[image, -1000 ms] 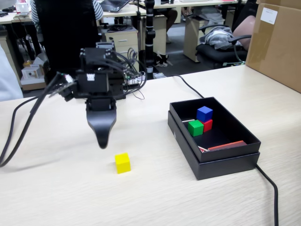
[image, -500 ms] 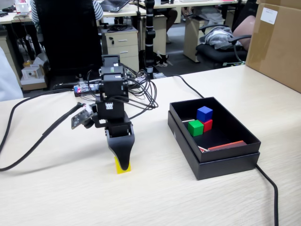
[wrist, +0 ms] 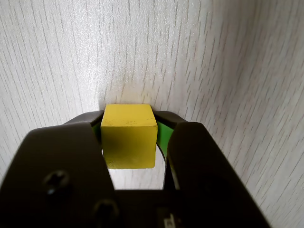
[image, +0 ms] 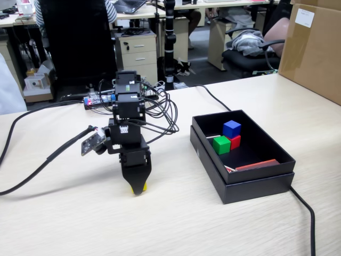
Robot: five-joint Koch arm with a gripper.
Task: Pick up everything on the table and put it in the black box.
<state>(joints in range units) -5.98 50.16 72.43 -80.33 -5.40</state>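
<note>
Three of the four cubes already sit in the black box [image: 277, 162]: the blue cube [image: 232, 128] rests on top of the red cube [image: 235, 141], with the green cube [image: 221, 144] just beside them toward 8 o'clock, all gathered in the box's far-left part as the fixed view shows it. Only the yellow cube [wrist: 129, 137] is left on the table [image: 64, 224], well apart from the box, out at about 9 o'clock from it. The gripper [image: 138, 188] is down over that cube with its tip at the table top; in the fixed view only a sliver of yellow shows under the black jaw. In the wrist view the cube fills the space between the two jaws, the left jaw touching or nearly so and a thin green lining showing along the right side, so the claw looks closed on the cube or a hair from it. My reading is that the job is about three quarters done. What remains is to lift this last cube, carry it toward 3 o'clock over the box's near wall, and let go inside.
</note>
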